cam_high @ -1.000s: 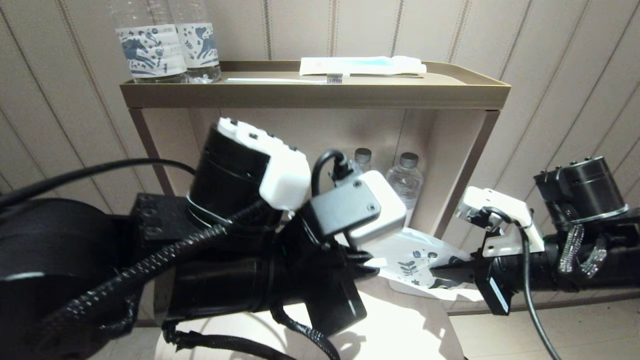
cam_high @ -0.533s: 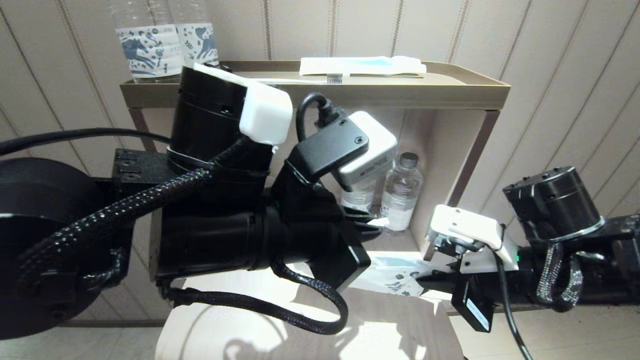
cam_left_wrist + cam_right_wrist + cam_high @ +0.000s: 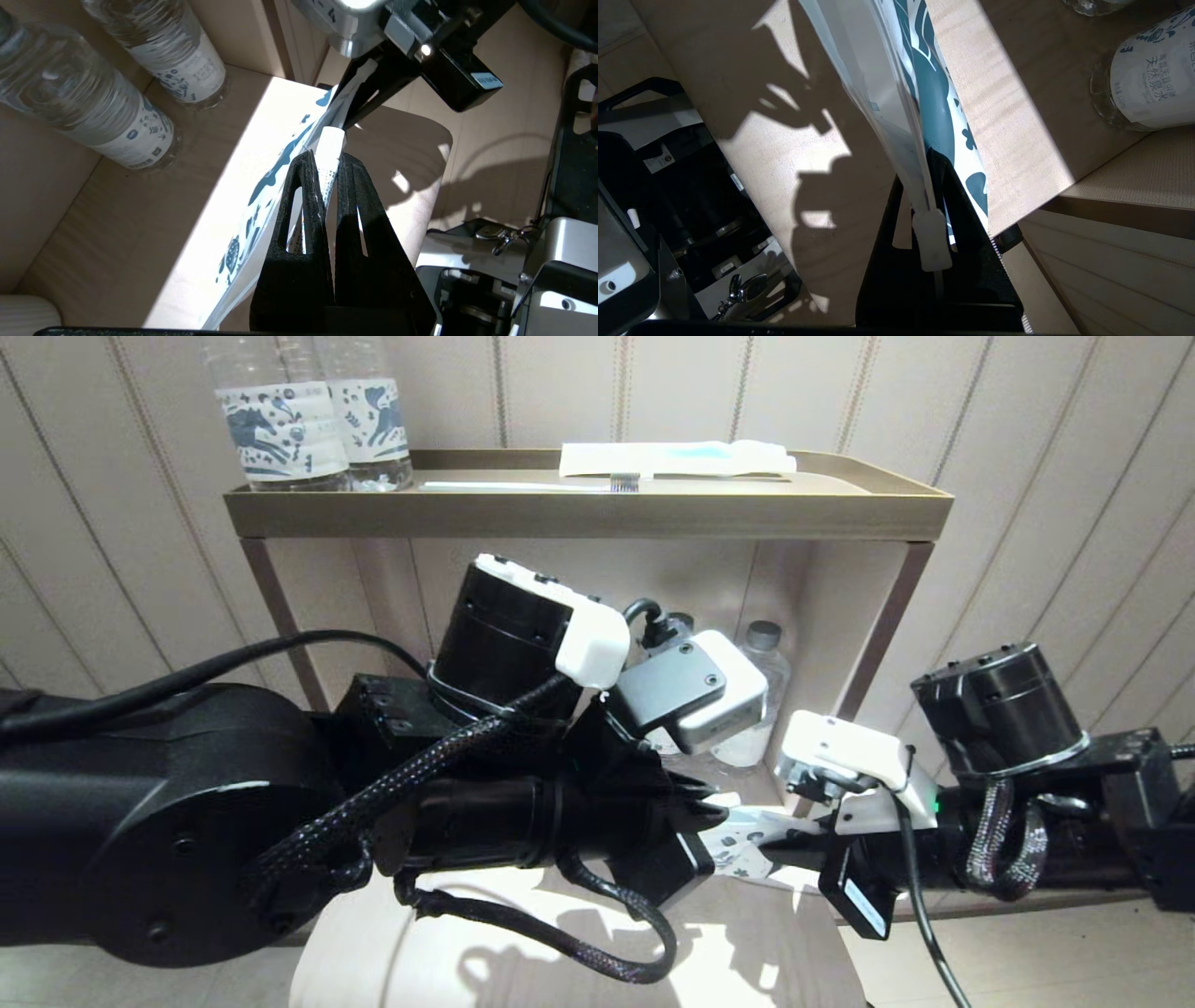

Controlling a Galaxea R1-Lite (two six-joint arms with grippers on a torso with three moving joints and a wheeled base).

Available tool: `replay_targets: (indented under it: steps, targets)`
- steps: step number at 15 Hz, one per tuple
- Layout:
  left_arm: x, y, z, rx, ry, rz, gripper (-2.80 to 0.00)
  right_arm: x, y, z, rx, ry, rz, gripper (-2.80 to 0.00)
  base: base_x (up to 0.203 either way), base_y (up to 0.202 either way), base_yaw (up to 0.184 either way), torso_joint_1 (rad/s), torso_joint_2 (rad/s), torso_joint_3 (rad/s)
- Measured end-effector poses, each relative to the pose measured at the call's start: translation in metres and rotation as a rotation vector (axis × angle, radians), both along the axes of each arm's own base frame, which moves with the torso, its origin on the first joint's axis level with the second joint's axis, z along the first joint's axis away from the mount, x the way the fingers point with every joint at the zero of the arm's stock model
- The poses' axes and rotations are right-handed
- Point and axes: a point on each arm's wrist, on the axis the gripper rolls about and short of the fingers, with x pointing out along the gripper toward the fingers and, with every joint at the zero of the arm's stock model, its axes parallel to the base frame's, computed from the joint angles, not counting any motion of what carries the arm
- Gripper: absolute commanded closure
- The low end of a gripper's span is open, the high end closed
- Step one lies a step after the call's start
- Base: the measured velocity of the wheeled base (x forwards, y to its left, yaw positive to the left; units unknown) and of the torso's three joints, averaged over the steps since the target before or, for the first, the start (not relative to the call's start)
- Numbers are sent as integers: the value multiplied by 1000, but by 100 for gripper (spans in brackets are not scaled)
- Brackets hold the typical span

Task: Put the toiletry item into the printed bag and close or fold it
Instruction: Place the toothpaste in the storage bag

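Bag [image 3: 747,845] held edge-up by the right gripper only, just above the lit worktop [image 3: 747,952] in front of the shelf's lower bay. Blue print visible on the side toward the bottles [image 3: 140,65]. Left gripper [image 3: 327,170] clamped shut on a separate slim white printed item, its end poking out just past its fingertips. Right gripper [image 3: 931,205] pinched shut on one end of the bag, a small white tab [image 3: 931,240] caught between its fingers. Toiletry item not discernible inside; probably the white item in the left gripper, not yet loaded. Probably the loading step: left gripper bringing the white item to the bag. Next move likely needing a steady hold on the bag while the item is put in, without tearing or slipping the thin film. Striped packet [image 3: 677,457] lying apart on the shelf's top tray [image 3: 588,513].
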Motion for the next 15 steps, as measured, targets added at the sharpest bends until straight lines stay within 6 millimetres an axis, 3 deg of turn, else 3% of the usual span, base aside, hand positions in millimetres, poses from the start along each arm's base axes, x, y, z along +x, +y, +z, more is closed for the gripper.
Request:
replay_targets:
  steps: [9,15]
  targets:
    - [25,9,-23,23,46,41,0,2,2,-7,15,43,18,0,0,0,0,0,0,0]
    - [30,6,-34,35,38,53,0,2,2,-6,19,42,19,0,0,0,0,0,0,0]
